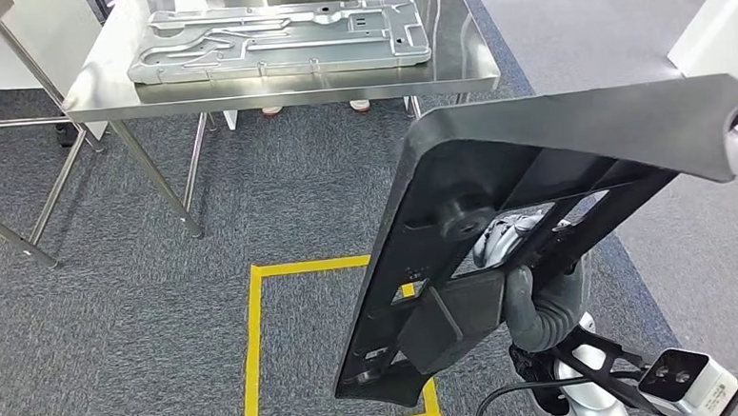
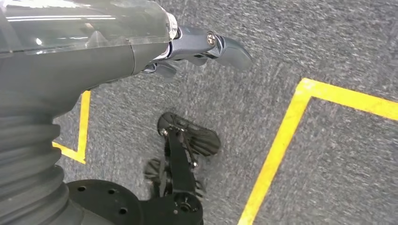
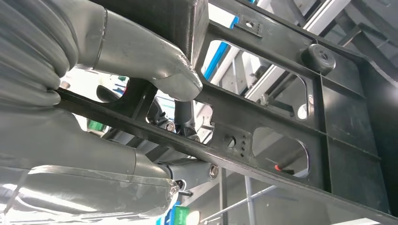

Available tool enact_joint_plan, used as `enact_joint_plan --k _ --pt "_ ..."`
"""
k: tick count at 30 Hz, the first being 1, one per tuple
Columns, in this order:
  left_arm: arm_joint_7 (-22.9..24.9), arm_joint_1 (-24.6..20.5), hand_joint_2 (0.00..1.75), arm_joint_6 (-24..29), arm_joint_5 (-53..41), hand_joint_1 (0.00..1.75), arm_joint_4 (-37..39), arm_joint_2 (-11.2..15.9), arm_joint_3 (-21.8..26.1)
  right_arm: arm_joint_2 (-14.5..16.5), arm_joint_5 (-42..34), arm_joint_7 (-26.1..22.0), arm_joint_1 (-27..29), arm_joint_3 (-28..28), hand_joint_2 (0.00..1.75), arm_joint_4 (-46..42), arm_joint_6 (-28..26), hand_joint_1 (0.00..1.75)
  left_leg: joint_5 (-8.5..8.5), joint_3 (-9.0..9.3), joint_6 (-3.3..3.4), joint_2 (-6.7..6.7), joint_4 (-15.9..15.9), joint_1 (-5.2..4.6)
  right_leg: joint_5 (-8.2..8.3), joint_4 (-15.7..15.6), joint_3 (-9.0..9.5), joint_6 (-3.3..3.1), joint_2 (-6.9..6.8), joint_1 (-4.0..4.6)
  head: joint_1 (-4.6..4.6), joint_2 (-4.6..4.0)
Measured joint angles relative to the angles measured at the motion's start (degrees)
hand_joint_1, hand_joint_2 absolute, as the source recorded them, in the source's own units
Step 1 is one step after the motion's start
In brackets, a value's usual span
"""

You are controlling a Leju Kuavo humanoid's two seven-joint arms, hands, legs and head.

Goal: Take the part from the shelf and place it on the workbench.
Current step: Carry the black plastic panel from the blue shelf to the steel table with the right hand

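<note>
A large black plastic frame part [image 1: 496, 154] with ribs and cut-outs hangs tilted in front of me, low on the right. My right hand [image 1: 531, 285] grips it from behind near its lower half. In the right wrist view the grey thumb [image 3: 155, 61] presses on one bar of the part [image 3: 347, 108] and dark fingers [image 3: 185, 115] reach through an opening. The stainless workbench [image 1: 273, 87] stands ahead, beyond the part. My left hand [image 2: 206, 47] hangs over the carpet and holds nothing.
A flat silver metal panel [image 1: 280, 41] lies along the workbench top. A yellow taped square [image 1: 254, 347] marks the grey carpet between me and the bench. Slanted table legs [image 1: 154, 176] and a second metal frame [image 1: 4, 227] stand to the left. Shoe tips [image 1: 360, 105] show behind the bench.
</note>
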Motion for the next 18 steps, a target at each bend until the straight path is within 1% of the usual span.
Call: enact_joint_plan --k 1,2,3,4,5,6,7,8,9,10,11,12,13,14,15,17,18 --pt "-0.03 0.00 1.75 -0.04 0.05 0.00 0.01 -0.03 -0.02 0.00 0.01 0.01 0.00 -0.02 1.75 0.01 -0.05 1.75 -0.75 0.90 -0.26 -0.03 -0.01 0.05 3.59 -3.79 0.58 -0.04 -0.19 -0.05 0.01 0.00" --pt "-0.09 -0.04 1.75 -0.08 0.10 0.00 0.02 -0.04 -0.05 0.00 0.03 0.01 -0.03 -0.03 1.75 0.04 -0.15 1.75 -1.48 1.64 -0.58 -0.06 -0.05 0.03 6.29 -6.92 1.19 -0.31 -0.42 0.04 0.01 0.00" --pt "-0.16 -0.14 1.75 -0.10 0.14 0.00 0.03 -0.05 -0.11 0.00 0.05 0.01 -0.03 -0.03 1.75 0.08 -0.28 1.75 -2.16 2.19 -0.96 -0.04 -0.22 -0.01 8.11 -9.00 1.66 -0.74 -0.57 0.19 0.01 0.00" --pt "-0.24 -0.23 1.75 -0.10 0.16 0.00 0.04 -0.05 -0.20 0.00 0.09 0.01 -0.03 -0.03 1.75 0.11 -0.42 1.75 -2.54 2.76 -1.37 -0.02 -0.32 -0.08 8.89 -10.04 1.93 -1.24 -0.62 0.32 0.02 0.00" --pt "-0.33 -0.33 1.75 -0.10 0.18 0.00 0.04 -0.05 -0.30 0.00 0.13 0.01 -0.07 -0.03 1.75 0.14 -0.53 1.75 -2.63 3.25 -1.78 0.02 -0.39 -0.15 8.36 -10.09 2.21 -1.81 -0.52 0.44 0.02 0.00" --pt "-0.43 -0.41 1.75 -0.09 0.21 0.00 0.04 -0.04 -0.39 0.01 0.14 0.01 -0.08 -0.03 1.75 0.15 -0.57 1.75 -2.61 3.54 -2.13 0.10 -0.21 -0.12 8.27 -10.27 2.72 -2.32 -0.34 0.39 0.02 0.00" --pt "-0.54 -0.44 1.75 -0.08 0.26 0.00 0.04 -0.04 -0.44 0.01 0.13 0.01 -0.13 -0.03 1.75 0.14 -0.57 1.75 -2.31 3.41 -2.42 0.12 0.91 -0.06 8.13 -10.55 3.36 -2.78 -0.23 0.33 0.03 0.00" --pt "-0.64 -0.50 1.75 -0.08 0.37 0.00 0.04 -0.04 -0.46 0.02 0.10 0.01 -0.20 -0.03 1.75 0.14 -0.55 1.75 -2.21 2.38 -2.62 0.12 3.00 0.01 7.92 -10.76 4.04 -3.24 -0.19 0.33 0.02 0.00" --pt "-0.73 -0.59 1.75 -0.07 0.52 0.00 0.04 -0.04 -0.48 0.03 0.07 0.01 -0.24 -0.03 1.75 0.14 -0.50 1.75 -2.62 0.54 -2.76 0.13 6.18 0.10 7.67 -10.97 4.70 -3.59 -0.17 0.36 0.01 0.00" --pt "-0.79 -0.63 1.75 -0.05 0.67 0.00 0.04 -0.05 -0.48 0.04 0.04 0.01 -0.28 -0.03 1.75 0.15 -0.46 1.75 -3.57 -1.88 -2.86 0.11 9.95 0.13 7.30 -11.08 5.18 -3.86 -0.17 0.48 0.02 0.00" --pt "-0.82 -0.61 1.75 -0.03 0.81 0.00 0.04 -0.04 -0.49 0.06 0.04 0.01 -0.29 -0.03 1.75 0.16 -0.43 1.75 -5.30 -4.50 -2.89 0.10 13.39 0.14 6.88 -11.12 5.60 -4.03 -0.09 0.60 0.00 0.00" --pt "-0.85 -0.51 1.75 -0.01 0.95 0.00 0.04 -0.04 -0.49 0.08 0.03 0.01 -0.27 -0.03 1.75 0.16 -0.40 1.75 -7.20 -6.81 -2.88 0.10 15.75 0.13 6.40 -11.12 6.11 -4.13 0.04 0.73 0.00 0.00" --pt "-0.85 -0.35 1.75 0.02 1.04 0.00 0.04 -0.03 -0.50 0.09 0.03 0.01 -0.25 -0.03 1.75 0.17 -0.40 1.75 -8.45 -8.41 -2.82 0.10 16.52 0.11 5.88 -11.12 6.71 -4.21 0.19 0.86 0.01 0.00" --pt "-0.86 -0.22 1.75 0.03 1.12 0.00 0.04 -0.03 -0.50 0.10 0.03 0.01 -0.24 -0.03 1.75 0.17 -0.40 1.75 -8.36 -9.22 -2.65 0.10 15.58 0.08 5.32 -11.12 7.44 -4.23 0.34 1.01 0.00 0.00" --pt "-0.87 -0.13 1.75 0.04 1.17 0.00 0.04 -0.03 -0.51 0.11 0.03 0.01 -0.23 -0.03 1.75 0.17 -0.40 1.75 -6.58 -9.29 -2.36 0.10 13.09 -0.03 4.77 -11.12 8.24 -4.23 0.44 1.16 0.00 0.00" --pt "-0.92 -0.03 1.75 0.05 1.19 0.00 0.10 0.04 -0.51 0.14 0.03 0.01 -0.27 -0.03 1.75 0.22 -0.42 1.75 -0.08 -8.48 -1.47 0.01 6.45 -0.45 3.69 -11.02 9.62 -4.12 0.53 1.47 0.01 0.00" --pt "-0.93 0.01 1.75 0.06 1.19 0.00 0.16 0.08 -0.52 0.15 0.02 0.01 -0.29 -0.03 1.75 0.28 -0.42 1.75 2.10 -8.13 -1.10 -0.09 4.25 -0.67 3.16 -10.91 10.01 -3.93 0.63 1.60 0.01 0.00"
